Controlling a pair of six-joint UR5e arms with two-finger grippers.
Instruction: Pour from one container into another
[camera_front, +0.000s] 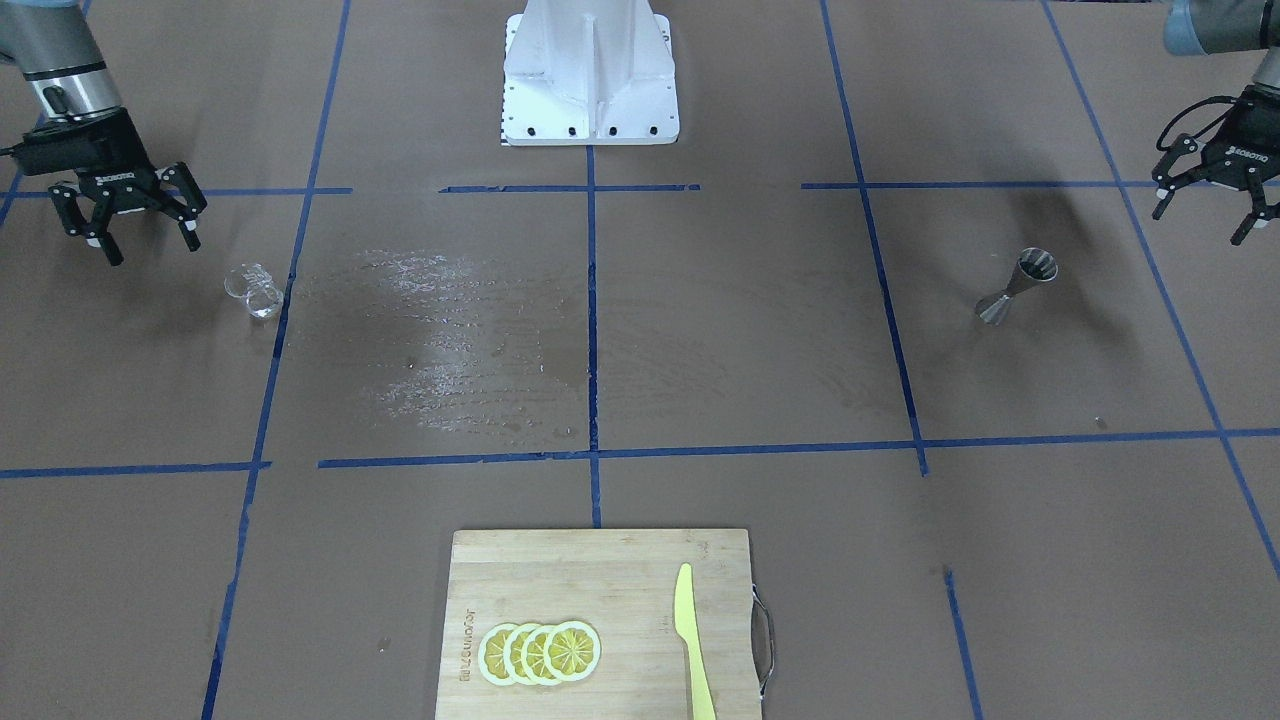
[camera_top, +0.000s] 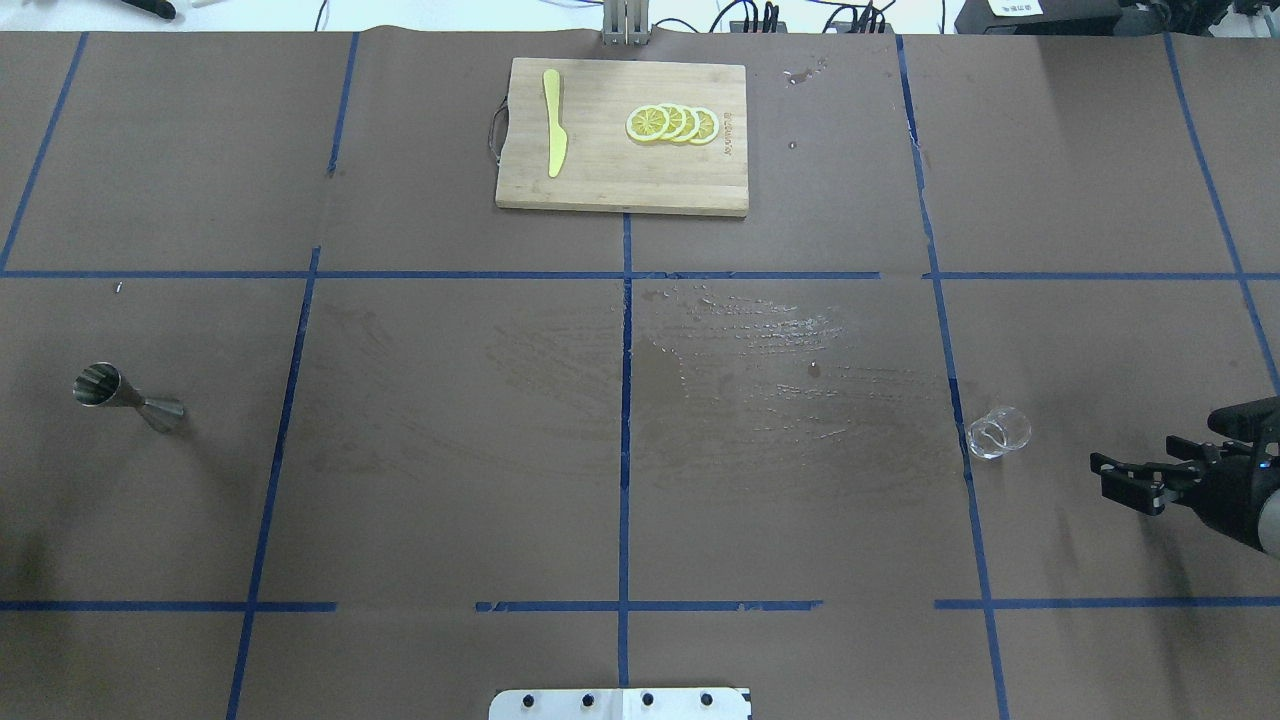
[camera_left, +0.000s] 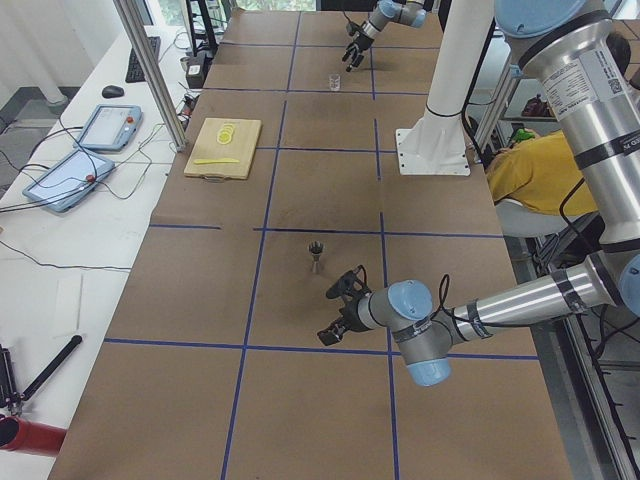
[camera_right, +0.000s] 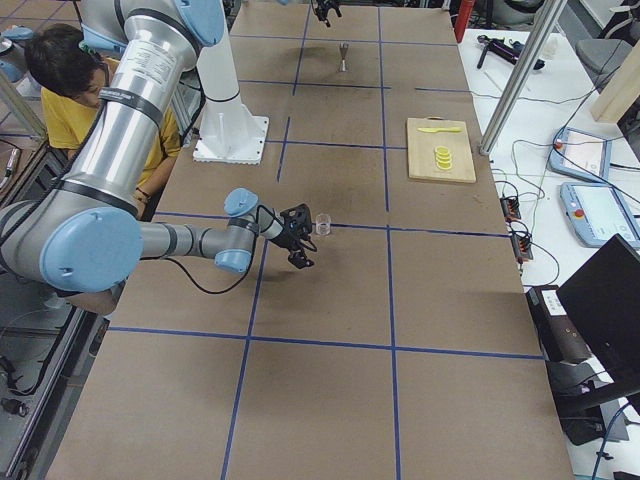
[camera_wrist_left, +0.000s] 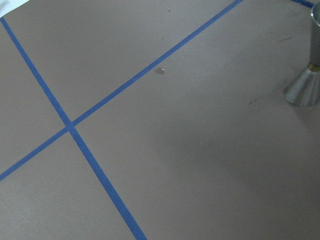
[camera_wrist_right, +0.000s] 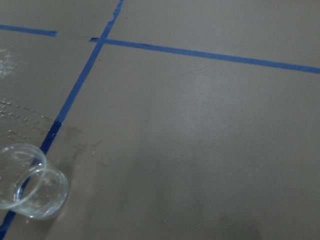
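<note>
The clear glass cup (camera_front: 254, 291) stands on the brown table beside a blue tape line, also in the overhead view (camera_top: 997, 432) and low left in the right wrist view (camera_wrist_right: 30, 187). My right gripper (camera_front: 150, 243) hangs open just beside it, apart from it, with nothing between its fingers. The grey steel jigger (camera_front: 1015, 290) stands upright at the table's other end (camera_top: 125, 397); the left wrist view catches it at the right edge (camera_wrist_left: 305, 75). My left gripper (camera_front: 1200, 222) is open and empty, off to the jigger's side.
A wet, shiny patch (camera_front: 440, 340) spreads over the table between the cup and the centre line. A wooden cutting board (camera_front: 560, 570) with lemon slices (camera_front: 540, 652) and a yellow knife (camera_front: 692, 640) lies at the operators' edge. The white robot base (camera_front: 590, 70) stands at the robot's side.
</note>
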